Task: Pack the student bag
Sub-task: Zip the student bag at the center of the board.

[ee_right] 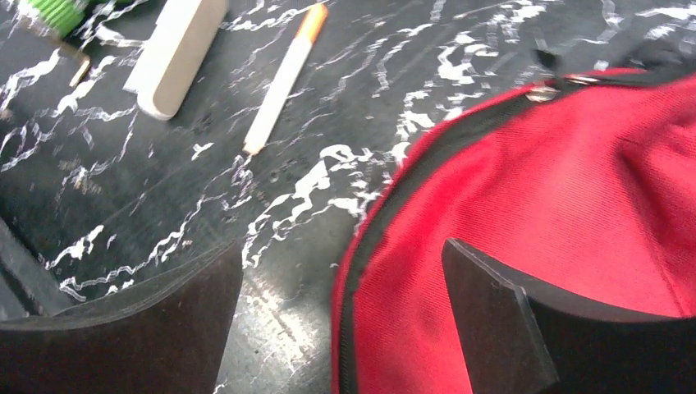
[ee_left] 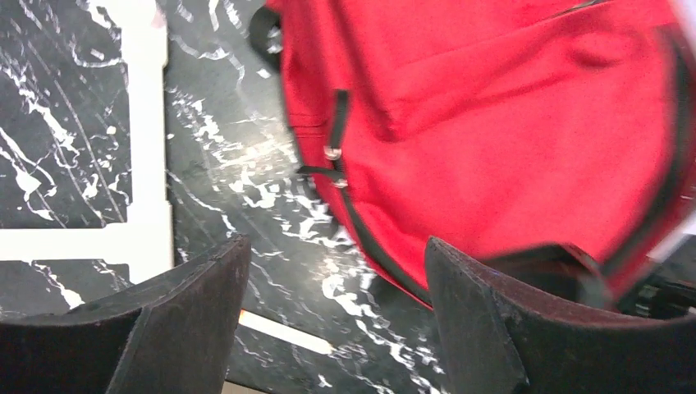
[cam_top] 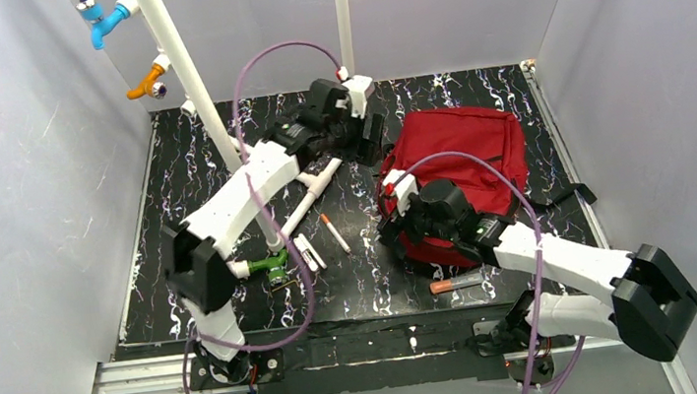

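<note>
Student bag lay flat on the right half of the black marbled table, dark red. Its dark zip ran along the rounded edge facing the table's middle.

Left gripper was at the far side of the table, just beside the bag's far-left corner. In the left wrist view its jaws stood wide apart with nothing between them. Only tabletop, a slim white pen and the bag's zip edge showed below the gap.

Right gripper was low at the bag's near-left edge. The right wrist view showed its jaws spread wide over the zip seam, holding nothing. The right-hand finger sat over red fabric; contact possible, could not be told.

Loose on the table left of the bag: a slim white pen with an orange tip, a short white block beside it, and a green-capped item. An orange-ended tube lay near the front edge.
</note>
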### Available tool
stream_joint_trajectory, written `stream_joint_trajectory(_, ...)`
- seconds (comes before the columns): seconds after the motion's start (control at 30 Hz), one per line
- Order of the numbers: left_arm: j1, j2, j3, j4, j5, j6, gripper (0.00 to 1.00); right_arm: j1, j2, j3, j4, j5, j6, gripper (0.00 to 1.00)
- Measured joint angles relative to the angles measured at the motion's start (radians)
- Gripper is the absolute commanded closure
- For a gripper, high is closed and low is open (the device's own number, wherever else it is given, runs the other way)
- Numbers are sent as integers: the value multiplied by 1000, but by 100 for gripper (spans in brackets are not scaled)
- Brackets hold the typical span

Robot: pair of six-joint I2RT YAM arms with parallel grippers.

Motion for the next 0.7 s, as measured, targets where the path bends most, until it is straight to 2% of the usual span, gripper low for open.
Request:
stream_joint_trajectory(0.1, -6, -159, -68, 28, 65, -43, 24, -2, -60, 26, -59, 113, 64, 2)
stream_joint_trajectory(0.2, -14, -254, -156, 61, 128, -85, 26, -8, -175, 64, -165, 262, 110, 2)
stream_joint_trajectory(0.33, -34, -273, -283, 102, 182, -131, 28, -43, -299, 138, -281, 452, 217, 2)
stream_joint_trajectory(0.4, -50, -257, -355, 119, 195, -159, 30, -122, -292, 214, -350, 495, 272, 2)
stream_joint_trajectory(0.5, -79, -233, -438, 150, 204, -210, 30, -328, -185, 339, -413, 456, 338, 2)
stream_joint_trajectory(0.53, -93, -230, -468, 171, 206, -232, 30, -426, -126, 379, -431, 390, 360, 2)
stream_joint_trajectory(0.7, -157, -229, -582, 286, 202, -351, 30, -764, 130, 470, -525, 161, 454, 2)
